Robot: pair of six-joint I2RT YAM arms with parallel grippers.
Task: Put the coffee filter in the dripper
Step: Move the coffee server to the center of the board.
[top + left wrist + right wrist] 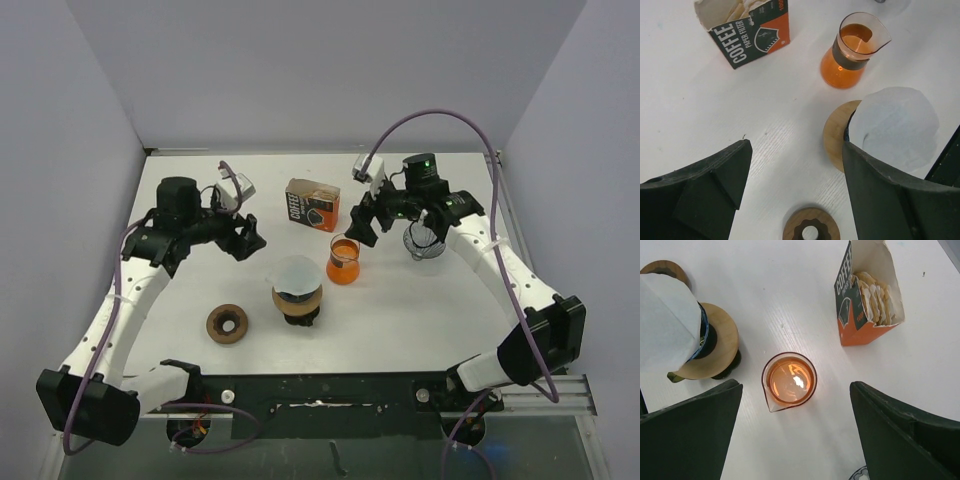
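Note:
A white paper coffee filter [297, 273] sits in the dripper [297, 300], which has a wooden collar, at the table's middle. The filter also shows in the left wrist view [892, 127] and the right wrist view [662, 322]. My left gripper [246, 237] is open and empty, hovering up and left of the dripper. My right gripper [362, 226] is open and empty, hovering above and right of the orange glass carafe [343, 259]. An open box of paper filters [311, 205] stands behind them.
A round wooden ring [227, 323] lies left of the dripper near the front. A clear ribbed glass piece [425, 240] stands by the right arm. Walls enclose the table on three sides.

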